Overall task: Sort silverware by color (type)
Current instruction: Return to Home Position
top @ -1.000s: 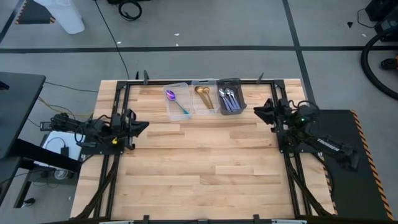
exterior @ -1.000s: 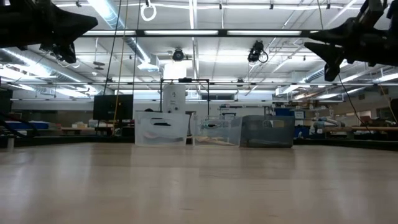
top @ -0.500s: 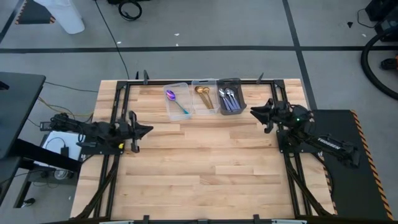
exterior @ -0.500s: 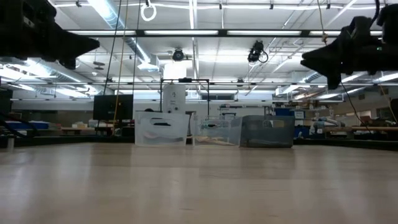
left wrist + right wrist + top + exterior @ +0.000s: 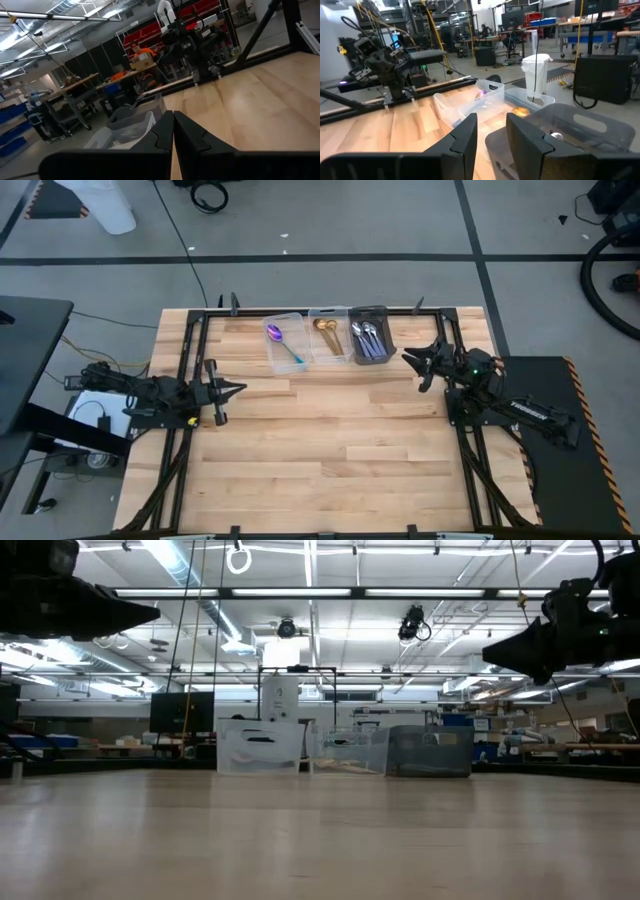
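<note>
Sorting looks finished; both arms sit at the sides of the counter (image 5: 330, 440).
The left claw (image 5: 238, 388) is pinched closed and empty; the right claw (image 5: 408, 360) is slightly parted, also empty. Just ahead of the right claw, the silverware lies grouped by colour: blue-purple spoon (image 5: 274, 333), gold spoons (image 5: 325, 328), silver spoons (image 5: 366, 335), each in its own bin.
</note>
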Robot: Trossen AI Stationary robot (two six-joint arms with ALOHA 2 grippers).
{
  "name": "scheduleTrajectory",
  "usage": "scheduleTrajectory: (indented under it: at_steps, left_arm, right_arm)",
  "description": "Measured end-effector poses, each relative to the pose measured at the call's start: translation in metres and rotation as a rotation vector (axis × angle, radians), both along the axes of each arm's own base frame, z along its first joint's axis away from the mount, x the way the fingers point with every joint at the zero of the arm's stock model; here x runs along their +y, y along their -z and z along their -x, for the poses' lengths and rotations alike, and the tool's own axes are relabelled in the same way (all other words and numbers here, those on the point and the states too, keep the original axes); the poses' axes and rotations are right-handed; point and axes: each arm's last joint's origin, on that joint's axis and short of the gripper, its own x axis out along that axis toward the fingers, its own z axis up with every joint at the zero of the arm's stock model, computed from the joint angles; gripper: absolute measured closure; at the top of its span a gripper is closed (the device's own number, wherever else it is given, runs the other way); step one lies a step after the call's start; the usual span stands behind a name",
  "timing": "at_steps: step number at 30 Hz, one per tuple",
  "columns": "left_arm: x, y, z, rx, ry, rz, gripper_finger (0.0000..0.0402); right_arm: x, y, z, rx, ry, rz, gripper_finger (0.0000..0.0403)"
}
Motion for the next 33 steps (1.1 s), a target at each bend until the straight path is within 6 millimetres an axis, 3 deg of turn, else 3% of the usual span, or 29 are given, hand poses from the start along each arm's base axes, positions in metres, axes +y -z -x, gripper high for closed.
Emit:
scheduleTrajectory:
  at_steps: [33]
  left_arm:
    - [0.0, -0.0006, 0.0001, -0.008, 0.0, 0.002, 0.0381]
  right_arm:
    - [0.0001, -0.0004, 0.0, -0.019, -0.003, -0.034, 0.0289]
